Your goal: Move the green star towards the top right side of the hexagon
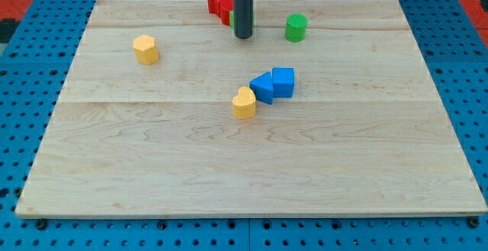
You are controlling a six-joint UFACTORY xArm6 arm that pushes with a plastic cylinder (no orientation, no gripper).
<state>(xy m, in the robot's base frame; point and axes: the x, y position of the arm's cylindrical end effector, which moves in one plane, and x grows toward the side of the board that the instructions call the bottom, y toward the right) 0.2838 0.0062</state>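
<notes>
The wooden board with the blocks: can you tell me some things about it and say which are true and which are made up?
1. My tip is near the view's top, just right of the red block. True.
2. The green block right of my tip touches the red block. False: it stands apart, on the other side of the rod.
3. Two blue blocks sit side by side near the board's middle. True.
4. There is only one yellow block. False: one sits at the view's left, another beside the blue blocks.
5. My tip rests on a blue block. False: it is well above them in the view.
</notes>
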